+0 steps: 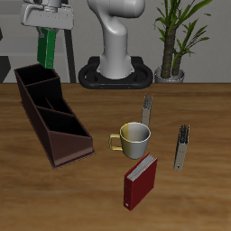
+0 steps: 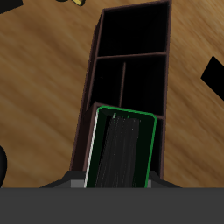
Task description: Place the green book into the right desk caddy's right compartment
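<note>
The green book (image 1: 46,50) hangs upright with my gripper (image 1: 47,32) shut on its upper end. It is held above the far end of the right desk caddy (image 1: 54,122), a long dark brown organiser lying lengthwise toward the table's front edge. The right compartment (image 1: 36,81) is the wide bay at that far end, just below the book and apart from it. In the wrist view the green book (image 2: 122,149) covers that bay, and the caddy's divided middle bays (image 2: 131,80) and its other end bay show beyond it.
A cream mug (image 1: 134,138) stands mid-table, and a dark red book (image 1: 140,179) lies nearer the front edge. Two thin grey upright pieces (image 1: 147,110) (image 1: 182,147) stand beside the mug. The robot base (image 1: 115,59) and a potted plant (image 1: 173,41) are at the back.
</note>
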Motion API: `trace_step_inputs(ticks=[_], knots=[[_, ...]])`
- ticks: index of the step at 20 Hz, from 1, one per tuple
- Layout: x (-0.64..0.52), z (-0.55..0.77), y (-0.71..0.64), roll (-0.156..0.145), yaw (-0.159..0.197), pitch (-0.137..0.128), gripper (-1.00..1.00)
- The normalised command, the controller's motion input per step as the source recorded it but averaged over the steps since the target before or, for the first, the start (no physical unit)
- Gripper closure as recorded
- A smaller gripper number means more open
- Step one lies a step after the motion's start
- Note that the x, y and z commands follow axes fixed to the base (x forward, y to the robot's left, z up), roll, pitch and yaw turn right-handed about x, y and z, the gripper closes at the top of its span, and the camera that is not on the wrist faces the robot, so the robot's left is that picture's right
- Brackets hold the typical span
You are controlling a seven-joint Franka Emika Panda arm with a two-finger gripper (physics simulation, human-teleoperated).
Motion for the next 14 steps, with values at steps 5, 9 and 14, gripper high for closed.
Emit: trace_step_inputs(ticks=[5, 9, 14], knots=[[0.03, -0.1, -0.04, -0.012, -0.016, 0.0, 1.0], [0.02, -0.11, -0.07, -0.021, -0.028, 0.016, 1.0], [0.08, -0.15, -0.06, -0.004, -0.021, 0.031, 1.0]])
